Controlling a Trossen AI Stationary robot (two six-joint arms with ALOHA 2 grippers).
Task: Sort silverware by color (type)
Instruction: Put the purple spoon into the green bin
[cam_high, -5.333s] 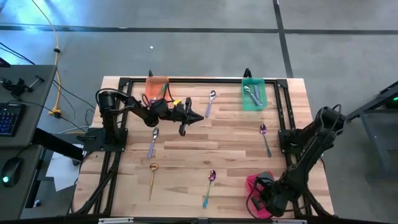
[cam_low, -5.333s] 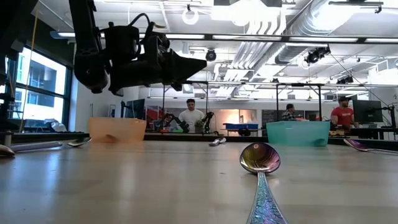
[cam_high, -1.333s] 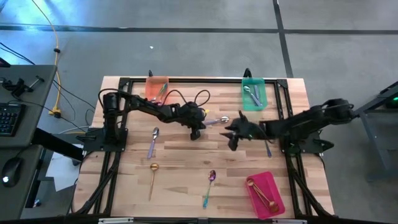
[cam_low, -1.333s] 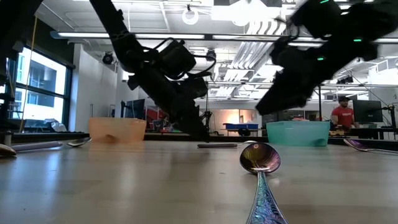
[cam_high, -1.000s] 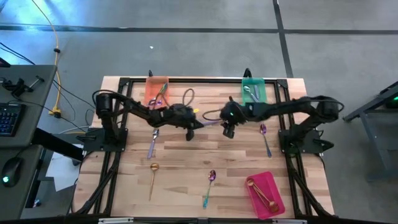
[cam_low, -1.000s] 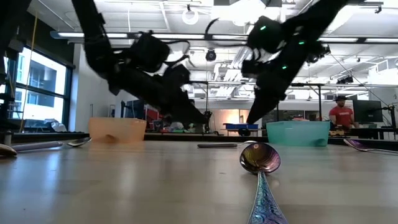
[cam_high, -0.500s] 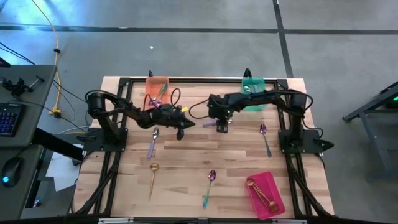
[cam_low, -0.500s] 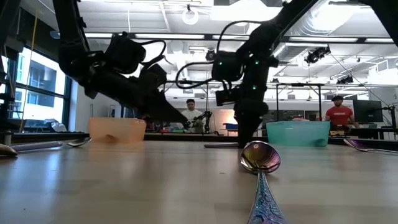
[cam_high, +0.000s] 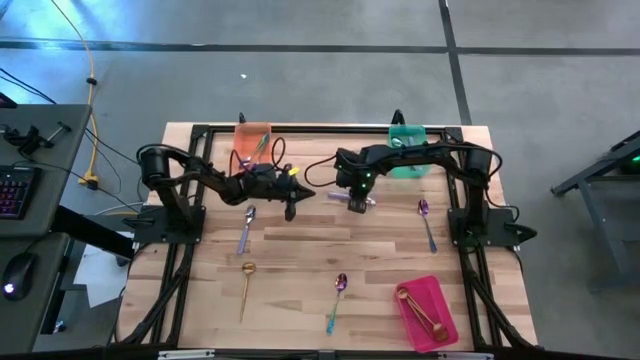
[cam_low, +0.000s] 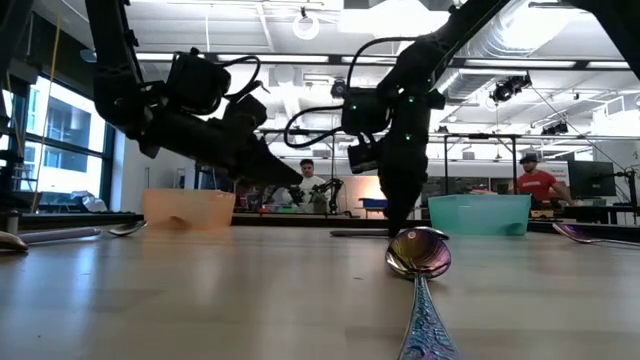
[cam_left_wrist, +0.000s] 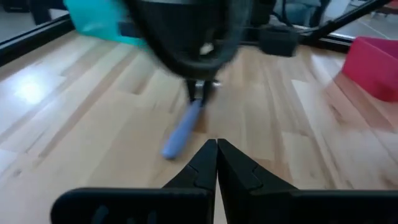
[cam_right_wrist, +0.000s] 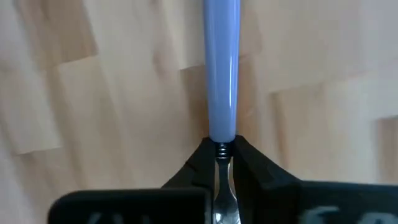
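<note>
Right hand (cam_right_wrist: 217, 163) pinches lavender-handled spoon (cam_right_wrist: 221, 68) neck, seen in wrist and high views; left hand (cam_left_wrist: 216, 155) closed, empty

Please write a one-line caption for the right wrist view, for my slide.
Right hand shut on the neck of a slender metal spoon with a lavender handle, over the pale wooden table.

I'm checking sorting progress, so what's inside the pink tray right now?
The pink tray holds gold spoons, seemingly two or three, lying along its length. Anything beneath them is hidden.
</note>
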